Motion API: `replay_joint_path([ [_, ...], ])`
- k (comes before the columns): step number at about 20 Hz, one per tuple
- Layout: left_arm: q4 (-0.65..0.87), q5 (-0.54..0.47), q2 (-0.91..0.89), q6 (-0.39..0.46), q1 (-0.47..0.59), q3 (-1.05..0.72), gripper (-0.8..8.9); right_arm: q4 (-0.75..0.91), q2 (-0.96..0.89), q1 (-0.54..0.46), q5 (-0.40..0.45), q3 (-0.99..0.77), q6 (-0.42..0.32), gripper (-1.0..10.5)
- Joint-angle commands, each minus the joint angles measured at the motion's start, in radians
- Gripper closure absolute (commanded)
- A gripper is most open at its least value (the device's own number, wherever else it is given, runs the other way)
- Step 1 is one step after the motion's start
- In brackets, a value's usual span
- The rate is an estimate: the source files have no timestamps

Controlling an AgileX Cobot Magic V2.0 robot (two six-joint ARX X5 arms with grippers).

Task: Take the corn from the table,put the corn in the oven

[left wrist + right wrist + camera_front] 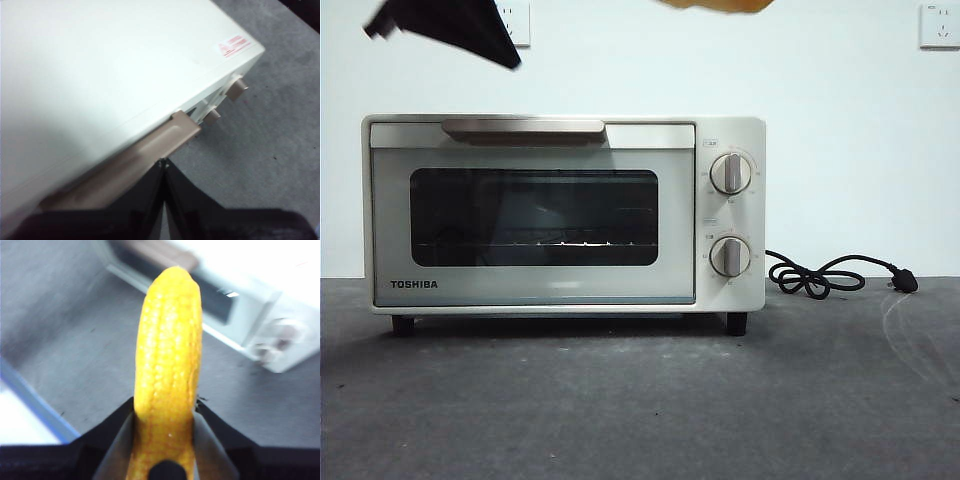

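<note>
Dark grey table runs across to a plain white wall, and on it stands the oven, cream-white, its door shut and the beige handle running along the door's top edge. My right gripper is pinching the corn between both jaws; the cob's long axis runs straight out from my palm, tip pointing away from me, and in the front view only a sliver of it shows at the top edge, about one o'clock above the oven, well clear of the table. From my right wrist the oven lies ahead and below, off toward two o'clock, its glass front facing me at a slant, so the cob already points roughly toward the door. My left gripper has its jaws pressed together on nothing, the tips just beside the handle, which sits at about eleven o'clock from them; in the front view that arm is the dark shape at ten o'clock above the oven. I judge the left arm to be the nearer one for the door, and the corn cannot go in until that door is pulled down. The black power cord lies coiled at the oven's three o'clock side.
</note>
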Motion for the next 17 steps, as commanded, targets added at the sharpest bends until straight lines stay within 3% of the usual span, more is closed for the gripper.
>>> replay_joint_path([
  [1, 0.023, -0.006, 0.033, -0.011, -0.007, 0.0, 8.19, -0.025, -0.018, 0.001, 0.023, 0.01, -0.011, 9.6],
  [17, 0.055, -0.101, 0.096, -0.009, -0.007, 0.0, 8.19, -0.065, -0.042, 0.001, 0.043, 0.011, -0.024, 9.6],
])
